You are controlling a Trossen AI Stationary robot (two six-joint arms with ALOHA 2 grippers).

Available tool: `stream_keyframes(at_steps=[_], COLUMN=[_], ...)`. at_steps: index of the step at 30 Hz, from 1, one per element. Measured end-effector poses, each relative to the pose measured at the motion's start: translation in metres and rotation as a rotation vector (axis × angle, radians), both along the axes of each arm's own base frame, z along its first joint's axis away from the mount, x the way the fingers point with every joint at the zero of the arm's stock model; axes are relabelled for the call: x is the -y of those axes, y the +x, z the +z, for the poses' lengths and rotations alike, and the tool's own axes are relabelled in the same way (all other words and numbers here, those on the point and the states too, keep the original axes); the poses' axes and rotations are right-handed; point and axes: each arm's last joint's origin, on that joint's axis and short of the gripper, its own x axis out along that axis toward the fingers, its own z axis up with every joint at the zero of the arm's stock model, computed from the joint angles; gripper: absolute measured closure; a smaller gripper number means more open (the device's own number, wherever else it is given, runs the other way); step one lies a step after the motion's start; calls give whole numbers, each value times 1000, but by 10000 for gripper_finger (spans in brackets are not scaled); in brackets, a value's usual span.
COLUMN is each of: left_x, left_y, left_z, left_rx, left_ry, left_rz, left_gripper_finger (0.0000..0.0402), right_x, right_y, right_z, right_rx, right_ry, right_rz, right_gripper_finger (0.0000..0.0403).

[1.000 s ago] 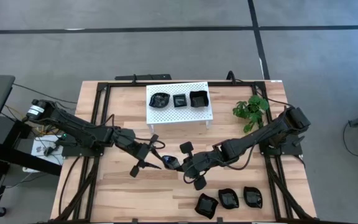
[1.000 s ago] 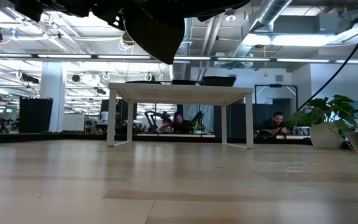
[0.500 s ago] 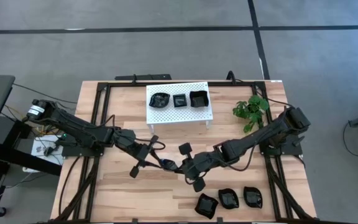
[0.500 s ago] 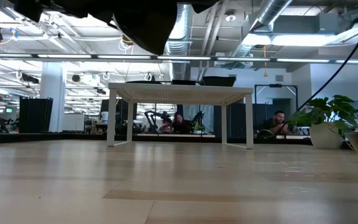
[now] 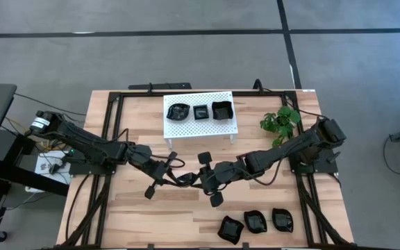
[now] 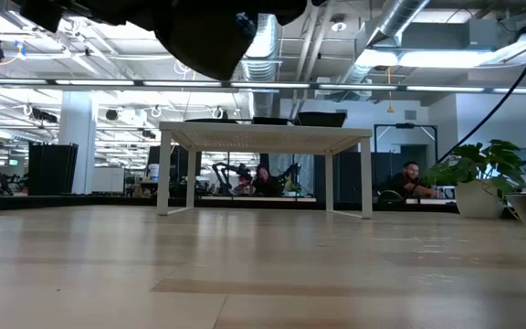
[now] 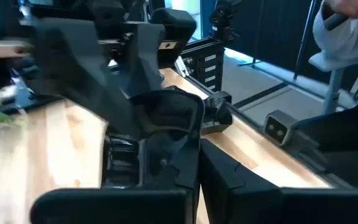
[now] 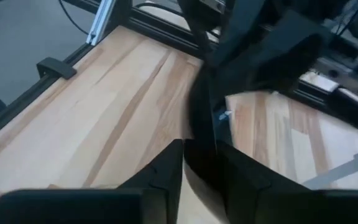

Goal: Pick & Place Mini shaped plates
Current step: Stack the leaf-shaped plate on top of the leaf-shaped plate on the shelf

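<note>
As the two arms meet mid-desk [image 5: 137, 208], the left gripper [image 5: 183, 180] clamps a small plate [image 7: 173, 121]. Whether the right gripper [image 5: 203, 179] has let go is unclear; seemingly a handover toward the rack [image 5: 200, 123].

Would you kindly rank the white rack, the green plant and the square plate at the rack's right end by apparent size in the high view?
1. white rack, clearly largest.
2. green plant.
3. square plate, smallest, though raised on the rack and so slightly nearer the camera.

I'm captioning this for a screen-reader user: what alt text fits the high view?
Seen from above, the left gripper and right gripper meet mid-table, passing a small black plate between them. Three plates sit on a white rack at the back, three more at the front edge, and a plant stands at right.
</note>
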Motion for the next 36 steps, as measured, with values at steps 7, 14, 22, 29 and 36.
stream_keyframes(at_steps=[7,14,22,29,36], left_x=[19,31,-2,-52,-111], left_y=[-8,-15,-11,-16,-27], left_z=[-1,3,63,67,67], left_rx=[-39,26,187,170,82], left_ry=[-44,47,130,508,469], left_rz=[7,306,574,401,443], left_gripper_finger=[394,394,394,394,394], right_x=[4,3,-19,-20,-16], right_y=[-15,-73,-118,-126,-118], right_z=[28,70,7,-16,-4], right_rx=[69,11,-81,-4,77], right_ry=[-19,-21,47,-64,3], right_rz=[-28,-114,-157,-233,-252], right_gripper_finger=[300,302,302,302,302])
